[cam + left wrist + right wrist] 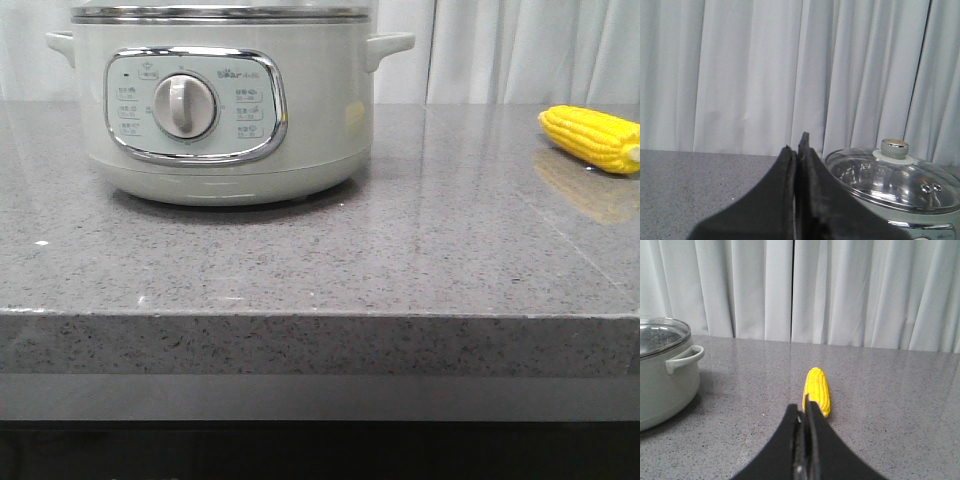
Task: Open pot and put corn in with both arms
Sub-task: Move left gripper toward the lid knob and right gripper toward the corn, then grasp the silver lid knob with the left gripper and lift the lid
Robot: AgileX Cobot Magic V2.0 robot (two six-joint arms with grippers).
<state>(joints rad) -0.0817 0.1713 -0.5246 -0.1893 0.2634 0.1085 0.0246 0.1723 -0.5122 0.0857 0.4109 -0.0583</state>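
With the glass lid (892,177) on the pot (222,110) at the counter's (400,250) left and the corn (592,138) lying far right, both the left gripper (796,150) and right gripper (805,412) are clenched empty, so I'd open the left one wide before centring it over the lid's knob (894,148).
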